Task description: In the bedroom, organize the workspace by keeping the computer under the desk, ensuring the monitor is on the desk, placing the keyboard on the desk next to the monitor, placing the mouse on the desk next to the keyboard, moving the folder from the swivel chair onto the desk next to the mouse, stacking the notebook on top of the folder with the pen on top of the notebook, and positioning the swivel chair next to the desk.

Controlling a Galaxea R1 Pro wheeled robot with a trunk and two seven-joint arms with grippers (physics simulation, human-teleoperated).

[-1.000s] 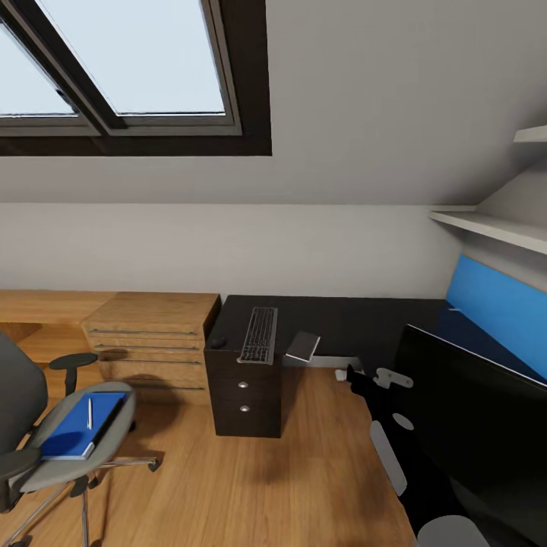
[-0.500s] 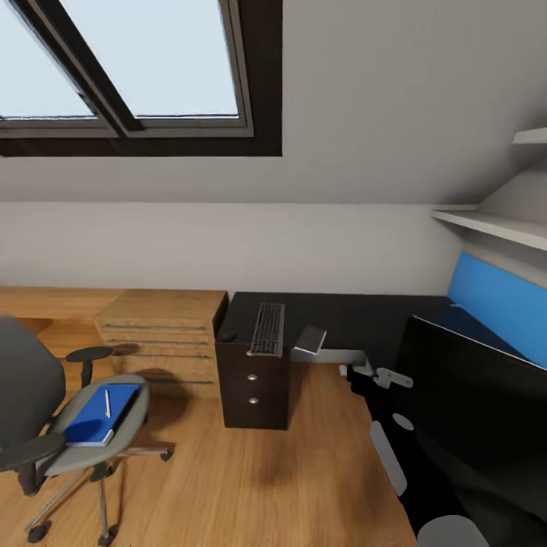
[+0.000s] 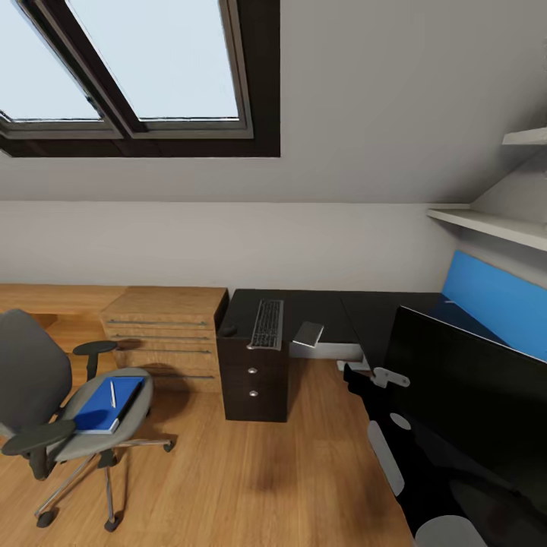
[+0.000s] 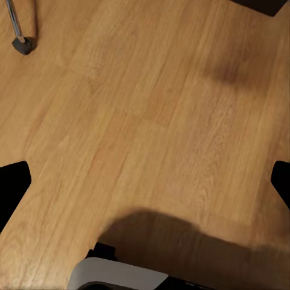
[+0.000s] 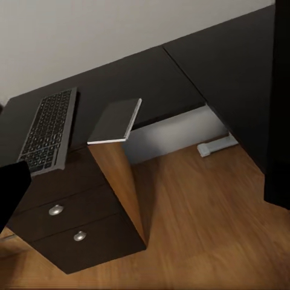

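Two black fingertips of the left gripper [image 4: 145,181] show at opposite edges of the left wrist view, spread wide apart over bare wooden plank floor [image 4: 151,115], holding nothing. The right gripper's [image 5: 11,187] state cannot be told: only one dark fingertip shows at the edge of the right wrist view, beside the drawer unit.

In the head view the long black-topped desk [image 3: 334,311] with its blue back panel runs along the wall and turns toward the robot. The flat grey-framed keyboard with dark keys [image 3: 267,324] lies on the desk above the black drawer unit [image 3: 253,384], and the small rounded black mouse [image 3: 227,330] sits just beside it, on the side toward the light wooden cabinets [image 3: 163,327]. A thin dark notebook with a pale edge lies on the desk beside the keyboard. The wide flat black monitor [image 3: 471,403] rises close to the robot's right arm.

The grey upholstered swivel chair with black armrests [image 3: 53,410] stands on the floor well apart from the desk. On its seat lies the bright blue folder [image 3: 106,404], with the slim pale pen [image 3: 112,393] on top.
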